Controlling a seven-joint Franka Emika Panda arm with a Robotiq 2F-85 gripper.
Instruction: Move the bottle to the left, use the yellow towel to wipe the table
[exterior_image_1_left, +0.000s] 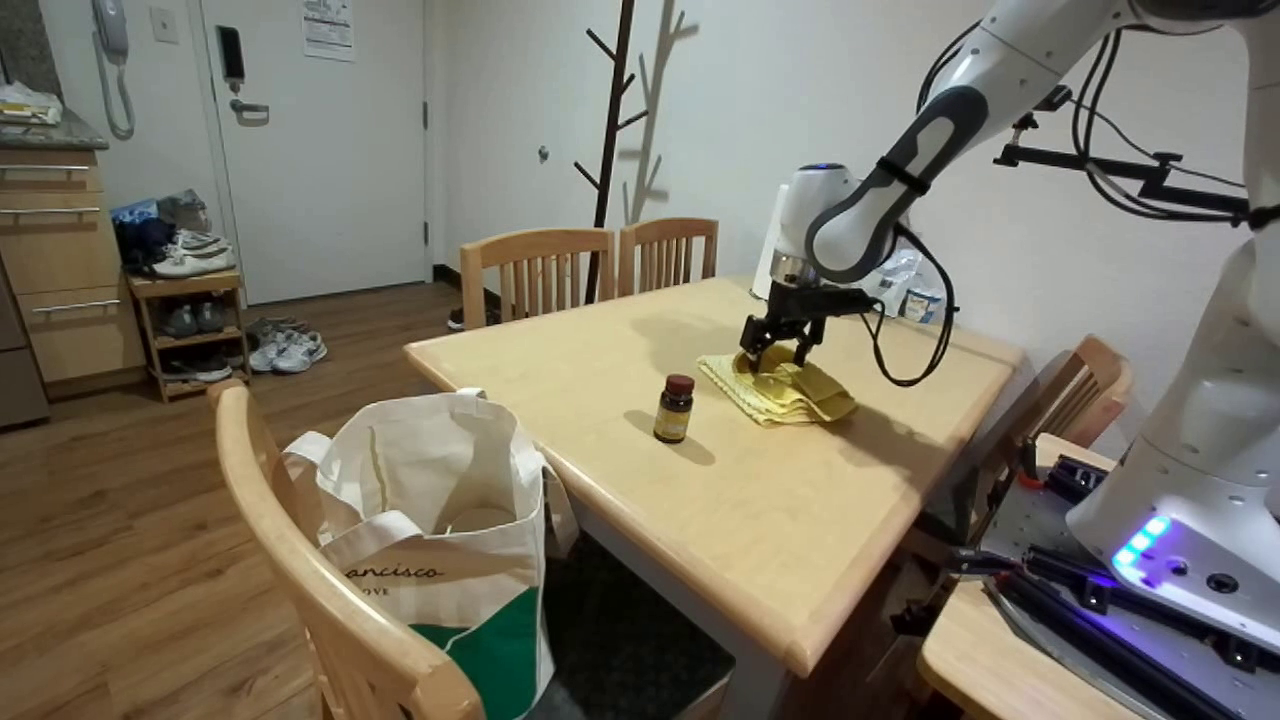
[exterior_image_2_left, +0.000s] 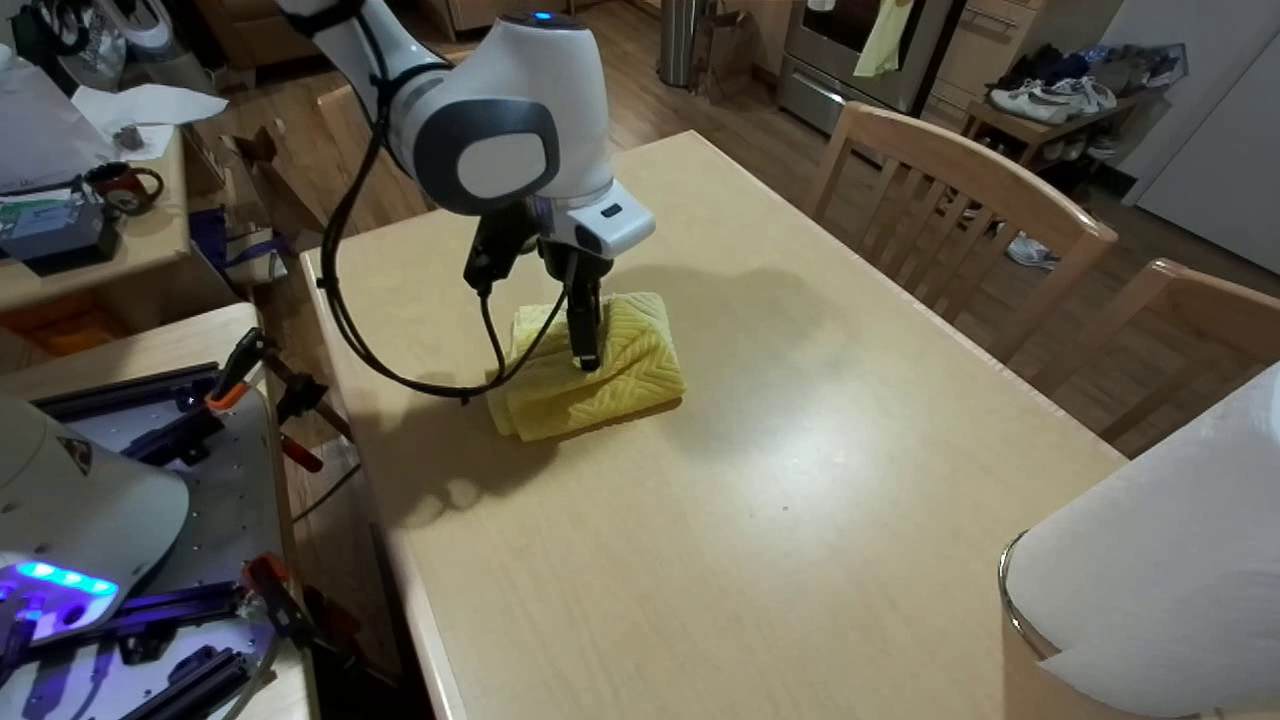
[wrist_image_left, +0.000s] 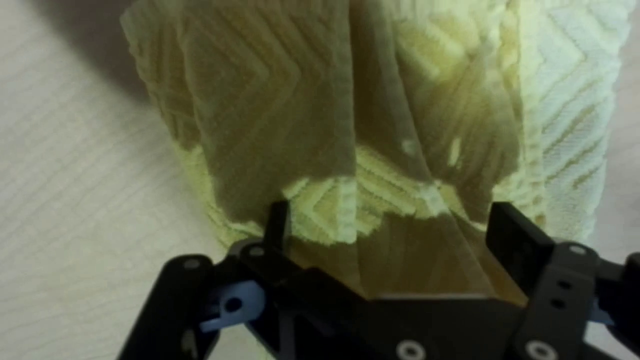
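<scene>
The yellow towel (exterior_image_1_left: 800, 398) lies folded and rumpled on the light wooden table (exterior_image_1_left: 730, 510). My gripper (exterior_image_1_left: 777, 362) points down directly over it, and the towel (exterior_image_2_left: 640, 375) also shows under the gripper in the other exterior picture. In the wrist view the jaws stand wide apart, with loose folds of the towel (wrist_image_left: 270, 110) beneath and between the fingers (wrist_image_left: 517, 240). Whether the fingertips touch the cloth, I cannot tell. A small dark brown bottle (exterior_image_1_left: 673, 412) with a reddish-brown cap stands upright beside the towel, apart from it; the wrist view does not show it.
A tall white paper roll (exterior_image_2_left: 1160, 560) stands at one table end. A chair (exterior_image_1_left: 540, 265) is pushed up along the table edge. A canvas tote bag (exterior_image_1_left: 440, 520) sits on another chair by the near side. A cable (exterior_image_1_left: 945, 340) loops down from the arm.
</scene>
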